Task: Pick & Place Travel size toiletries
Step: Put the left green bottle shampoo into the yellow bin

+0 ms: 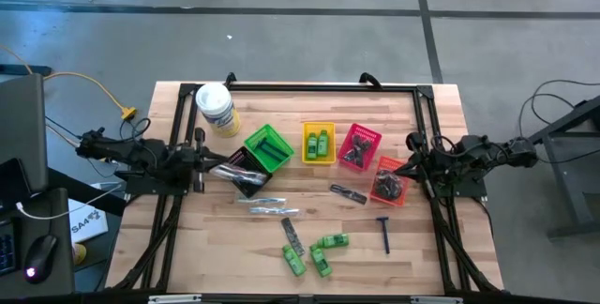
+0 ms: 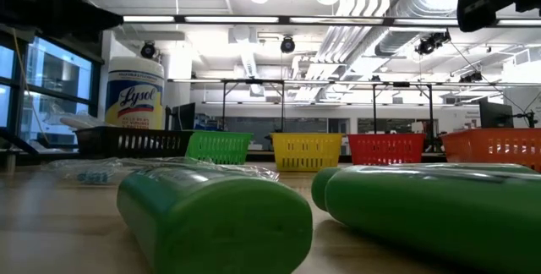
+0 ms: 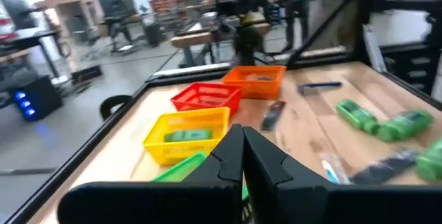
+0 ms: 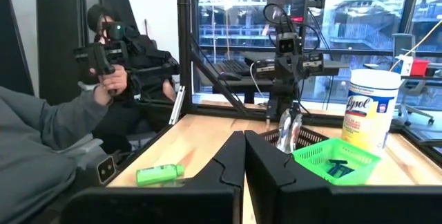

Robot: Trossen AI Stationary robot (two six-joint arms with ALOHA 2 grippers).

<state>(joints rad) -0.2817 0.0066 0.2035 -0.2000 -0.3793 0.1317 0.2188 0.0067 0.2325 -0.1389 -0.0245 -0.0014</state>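
The travel size toiletries lie loose on the near half of the table: three green mini bottles (image 1: 322, 252), a blue-handled razor (image 1: 383, 233), dark combs (image 1: 349, 193) and clear-wrapped sticks (image 1: 267, 205). More of them sit in the yellow basket (image 1: 319, 142), green basket (image 1: 269, 147), red basket (image 1: 359, 146) and orange basket (image 1: 389, 182). My left gripper (image 1: 204, 159) is shut at the table's left edge beside the black basket (image 1: 246, 176); its shut fingers (image 3: 242, 156) point level across the table. My right gripper (image 1: 411, 163) is shut at the right edge near the orange basket, its fingers (image 4: 244, 158) level.
A big white tub with a yellow label (image 1: 216, 109) stands at the far left of the table. A black frame (image 1: 319, 85) runs around the table. A person holding hand controllers (image 4: 114, 65) sits beyond the table's near-left side. Two green bottles (image 2: 220, 215) fill the low view.
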